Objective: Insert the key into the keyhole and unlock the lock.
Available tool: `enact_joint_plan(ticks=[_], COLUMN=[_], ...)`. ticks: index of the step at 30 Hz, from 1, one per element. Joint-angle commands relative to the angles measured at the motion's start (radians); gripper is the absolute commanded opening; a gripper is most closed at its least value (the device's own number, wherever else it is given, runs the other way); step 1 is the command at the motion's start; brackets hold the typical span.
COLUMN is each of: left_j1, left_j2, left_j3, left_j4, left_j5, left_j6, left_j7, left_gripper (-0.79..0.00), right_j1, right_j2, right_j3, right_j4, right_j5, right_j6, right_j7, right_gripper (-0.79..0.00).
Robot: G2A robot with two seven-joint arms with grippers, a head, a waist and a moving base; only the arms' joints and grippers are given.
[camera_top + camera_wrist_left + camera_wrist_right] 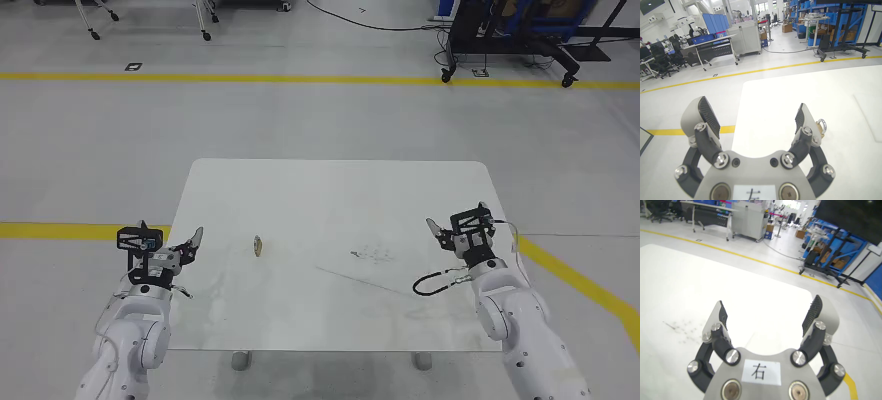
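A small brass padlock with a silver shackle point(258, 245) is seen lying on the white rectangular table point(340, 190), nearer its left edge. The left gripper point(170, 236) is held wide apart and empty at that edge, near the padlock. The right gripper point(458, 220) is likewise spread and empty by the right edge.

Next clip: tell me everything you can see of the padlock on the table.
The padlock is small, with a brass-coloured body and a silvery, rounded shackle that looks like metal. It rests on the white table, left of its middle and on the left gripper side. The gripper's jaws stand open and apart from it, and nothing but the tabletop touches it. One finger hides part of the body in the left wrist view. Whether the shackle is locked is too small to tell.
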State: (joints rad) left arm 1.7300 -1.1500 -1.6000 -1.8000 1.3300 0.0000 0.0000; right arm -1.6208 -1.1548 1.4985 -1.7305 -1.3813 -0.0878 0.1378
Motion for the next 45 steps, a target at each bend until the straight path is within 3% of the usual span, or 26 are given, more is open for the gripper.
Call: enact_joint_plan(ticks=[1,13,15,20,33,39,40,45], left_j1=[0.000,0.000,0.000,0.000,0.000,0.000,0.000,0.000], left_j2=[0.000,0.000,0.000,0.000,0.000,0.000,0.000,0.000], left_j3=[0.000,0.000,0.000,0.000,0.000,0.000,0.000,0.000], left_j4=[0.000,0.000,0.000,0.000,0.000,0.000,0.000,0.000], left_j5=[0.000,0.000,0.000,0.000,0.000,0.000,0.000,0.000], left_j6=[0.000,0.000,0.000,0.000,0.000,0.000,0.000,0.000], left_j7=[0.000,0.000,0.000,0.000,0.000,0.000,0.000,0.000], left_gripper=[0.000,0.000,0.000,0.000,0.000,0.000,0.000,0.000], right_j1=[0.053,0.090,0.127,0.213,0.349,0.428,0.448,0.540], right_j2=[-0.003,-0.001,-0.002,-0.013,-0.006,-0.002,-0.005,-0.020], right_j3=[-0.040,-0.046,-0.074,-0.154,-0.254,-0.307,-0.322,-0.389], right_j4=[0.039,0.075,0.120,0.241,0.404,0.489,0.509,0.597], right_j5=[0.006,-0.035,-0.025,0.055,0.021,-0.079,-0.078,-0.057], right_j6=[-0.052,-0.070,-0.129,-0.297,-0.711,-0.832,-0.849,-0.910], right_j7=[0.043,0.095,0.126,0.056,-0.096,-0.089,-0.073,-0.013], right_gripper=[0.000,0.000,0.000,0.000,0.000,-0.234,-0.348,-0.345])
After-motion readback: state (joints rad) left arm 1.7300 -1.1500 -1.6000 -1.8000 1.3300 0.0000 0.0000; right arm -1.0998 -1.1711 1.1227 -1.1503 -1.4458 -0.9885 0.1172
